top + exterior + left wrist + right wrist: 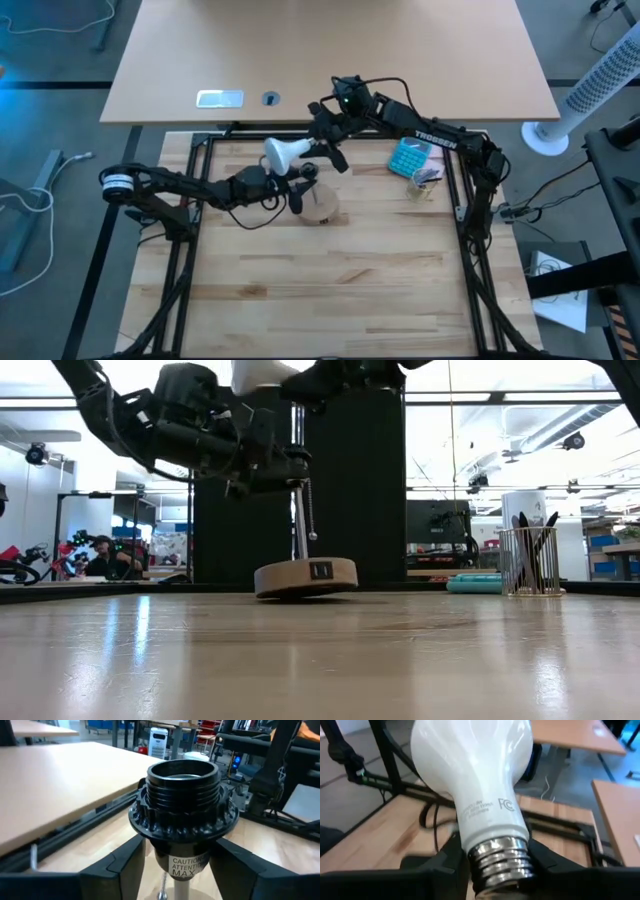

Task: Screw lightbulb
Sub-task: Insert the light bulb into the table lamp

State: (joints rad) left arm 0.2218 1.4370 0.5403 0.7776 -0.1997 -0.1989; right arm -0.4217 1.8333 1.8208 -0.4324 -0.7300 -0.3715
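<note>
While upright, pens (pixel 530 550) in cup (pixel 528 582)

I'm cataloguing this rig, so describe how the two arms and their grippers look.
Both arms are dark, slim and jointed, with black cables looping along them. The right arm carries white TROSSEN lettering on one link; the left arm has a white band at its base joint. The left gripper and right gripper each end in two broad, matte black fingers.
</note>
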